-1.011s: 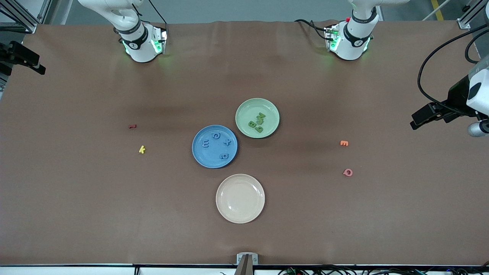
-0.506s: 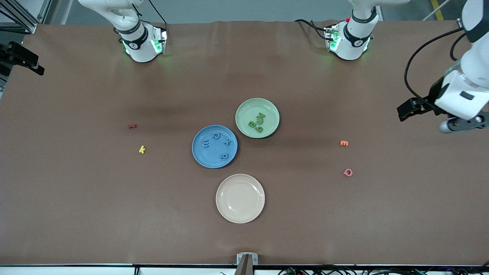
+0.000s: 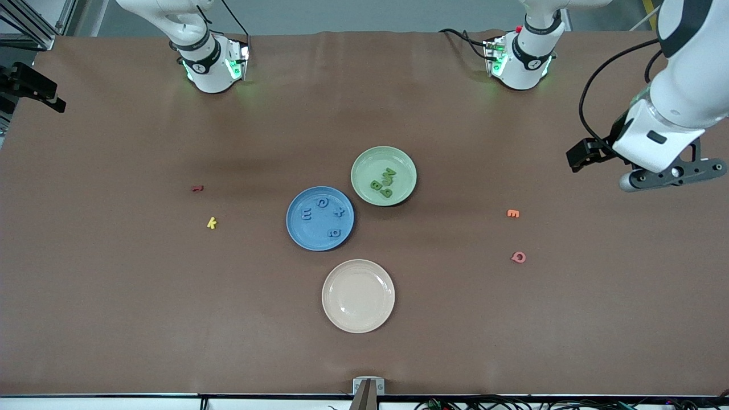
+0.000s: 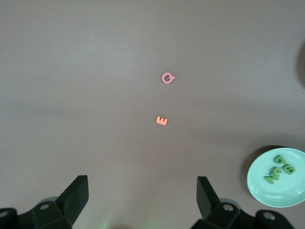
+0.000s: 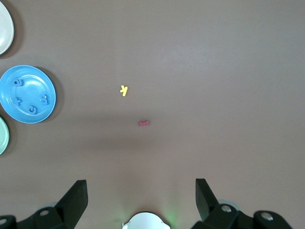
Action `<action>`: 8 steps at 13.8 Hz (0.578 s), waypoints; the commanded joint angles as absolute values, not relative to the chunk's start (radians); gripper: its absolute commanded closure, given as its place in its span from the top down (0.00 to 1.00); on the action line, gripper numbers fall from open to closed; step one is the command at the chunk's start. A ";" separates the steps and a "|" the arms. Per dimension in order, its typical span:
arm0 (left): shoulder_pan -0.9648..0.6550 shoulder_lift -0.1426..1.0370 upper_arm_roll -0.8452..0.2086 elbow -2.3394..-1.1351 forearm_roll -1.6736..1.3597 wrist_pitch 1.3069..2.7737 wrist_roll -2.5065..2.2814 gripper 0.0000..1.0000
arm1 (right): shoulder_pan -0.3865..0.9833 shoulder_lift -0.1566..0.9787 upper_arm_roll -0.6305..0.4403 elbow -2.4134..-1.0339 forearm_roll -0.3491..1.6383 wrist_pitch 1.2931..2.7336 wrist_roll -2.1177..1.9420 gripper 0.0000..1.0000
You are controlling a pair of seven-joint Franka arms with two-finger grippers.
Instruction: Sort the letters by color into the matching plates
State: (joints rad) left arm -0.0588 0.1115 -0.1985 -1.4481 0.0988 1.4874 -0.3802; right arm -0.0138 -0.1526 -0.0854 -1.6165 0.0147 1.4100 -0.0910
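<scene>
The blue plate (image 3: 296, 230) lies at the table's middle with several blue letters (image 3: 322, 201) in it. Just off its rim, farther from the front camera, is the pale green plate (image 3: 367, 162), which holds a cluster of green letters (image 3: 384, 182). My left gripper (image 4: 142, 195) hangs open and empty, high over the left arm's end of the table (image 3: 666, 177). Its wrist view takes in the green plate (image 4: 259, 188). My right gripper (image 5: 141, 195) is also open and empty, up over the right arm's end near its base, with the blue plate (image 5: 26, 76) in its view.
An empty cream plate (image 3: 358, 295) lies nearer the front camera than the blue one. An orange E (image 3: 512, 213) and a pink Q (image 3: 518, 257) lie toward the left arm's end. A yellow K (image 3: 211, 222) and a small red letter (image 3: 197, 188) lie toward the right arm's end.
The left arm has swung in from the table's end and its hand now shows fully over the table. The right arm, plates and letters have not moved.
</scene>
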 commanded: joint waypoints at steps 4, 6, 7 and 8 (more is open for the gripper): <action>-0.043 -0.028 -0.216 -1.554 0.106 1.506 -0.385 1.00 | -0.008 -0.175 -0.086 -1.635 0.005 1.422 -0.101 1.00; -0.020 -0.035 -0.215 -1.562 0.086 1.532 -0.336 1.00 | -0.008 -0.175 -0.086 -1.635 0.005 1.430 -0.103 1.00; -0.003 -0.038 -0.215 -1.569 0.069 1.551 -0.293 1.00 | -0.008 -0.175 -0.086 -1.635 0.005 1.431 -0.103 1.00; 0.017 -0.040 -0.215 -1.569 0.054 1.555 -0.247 1.00 | -0.008 -0.175 -0.086 -1.635 0.005 1.431 -0.103 1.00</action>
